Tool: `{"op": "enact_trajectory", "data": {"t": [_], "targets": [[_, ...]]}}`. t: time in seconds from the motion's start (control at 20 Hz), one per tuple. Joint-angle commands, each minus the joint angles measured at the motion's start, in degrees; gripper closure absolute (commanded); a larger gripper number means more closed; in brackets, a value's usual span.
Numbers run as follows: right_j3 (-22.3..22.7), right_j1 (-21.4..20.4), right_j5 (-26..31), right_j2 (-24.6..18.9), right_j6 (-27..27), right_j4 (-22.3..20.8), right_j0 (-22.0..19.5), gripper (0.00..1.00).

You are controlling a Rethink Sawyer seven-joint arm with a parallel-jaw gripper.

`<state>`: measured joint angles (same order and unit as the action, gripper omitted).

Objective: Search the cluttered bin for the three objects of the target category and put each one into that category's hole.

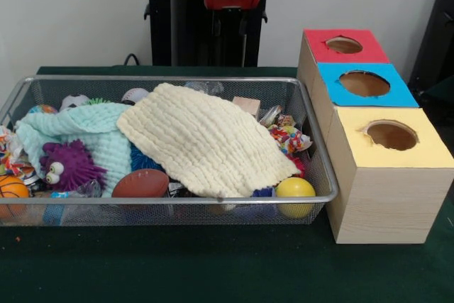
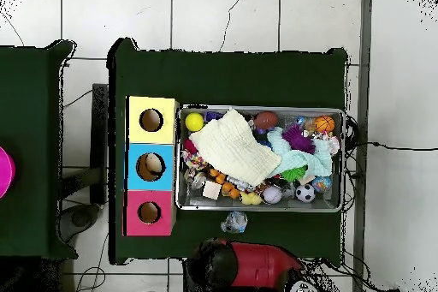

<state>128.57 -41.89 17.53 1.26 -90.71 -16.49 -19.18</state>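
Observation:
The wire mesh bin [image 1: 170,199] stands on the green table, full of toys; it also shows in the overhead view [image 2: 257,208]. One see-through crinkly plastic lump [image 2: 235,220] lies on the table just outside the bin's rim on the robot's side; in the front view it shows behind the far rim [image 1: 204,87]. Another clear crinkly piece [image 1: 269,115] peeks out beside a wooden block [image 1: 247,106]. A cream cloth [image 1: 206,140] and a mint cloth [image 1: 85,129] hide much of the bin's contents. The folded red and black arm [image 2: 248,265] shows; the gripper is in view, open.
Three wooden boxes with holes stand beside the bin: red top [image 1: 319,47], blue top [image 1: 333,86], yellow top [image 1: 355,143]. In the bin lie a purple spiky toy [image 1: 69,164], a brown football [image 1: 140,183], a yellow ball [image 1: 295,191] and an orange basketball [image 1: 12,189].

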Motion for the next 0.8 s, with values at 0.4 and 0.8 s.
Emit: {"op": "enact_trajectory", "data": {"t": [0.4, 0.8], "targets": [[0.9, -4.4, -2.6, -3.8, -7.3, 0.8, 0.8, 0.0], [-8.5, 1.9, 3.2, -4.4, -7.0, 4.1, 2.1, 0.0]]}}
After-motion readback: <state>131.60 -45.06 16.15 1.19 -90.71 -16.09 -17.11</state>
